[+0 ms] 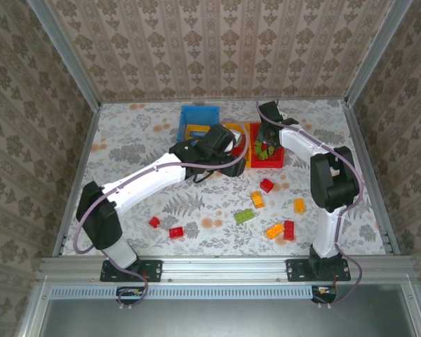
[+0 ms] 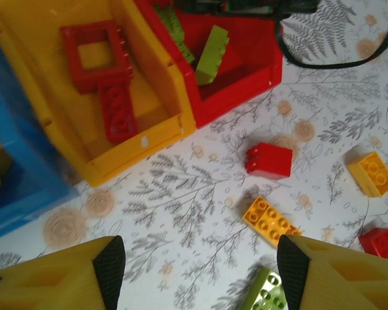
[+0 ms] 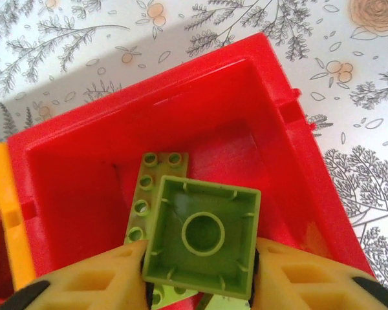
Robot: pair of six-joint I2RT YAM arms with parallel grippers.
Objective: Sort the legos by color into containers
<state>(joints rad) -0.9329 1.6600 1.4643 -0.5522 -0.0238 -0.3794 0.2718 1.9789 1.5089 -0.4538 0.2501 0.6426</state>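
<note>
Looking through the right wrist camera, we see the right gripper [image 3: 199,268] clamped on a green brick [image 3: 204,232]. Its fingers press two opposite walls, and the brick's hollow underside faces us. The brick hangs inside the rim of the red bin [image 3: 181,71], just above a green plate [image 3: 149,187] lying on the bin floor. We judge the brick light, rigid and smooth-sided. A squeeze across its flat walls suits it, though a weak pinch could let it twist or slip.

Through the left wrist camera, the left gripper [image 2: 200,261] stands open with nothing between its fingers, raised over the table [image 2: 181,194]. An orange brick [image 2: 269,221] lies just ahead of it and a red brick [image 2: 269,160] a little further on. The yellow bin [image 2: 136,145], holding red pieces [image 2: 107,77], and the blue bin [image 2: 13,187] stand up and to the left.

From above, the three bins sit side by side at the far middle, with both arms reaching toward them. Loose legos [image 1: 244,216] lie scattered between the bins and the arm bases, well apart from either gripper.
</note>
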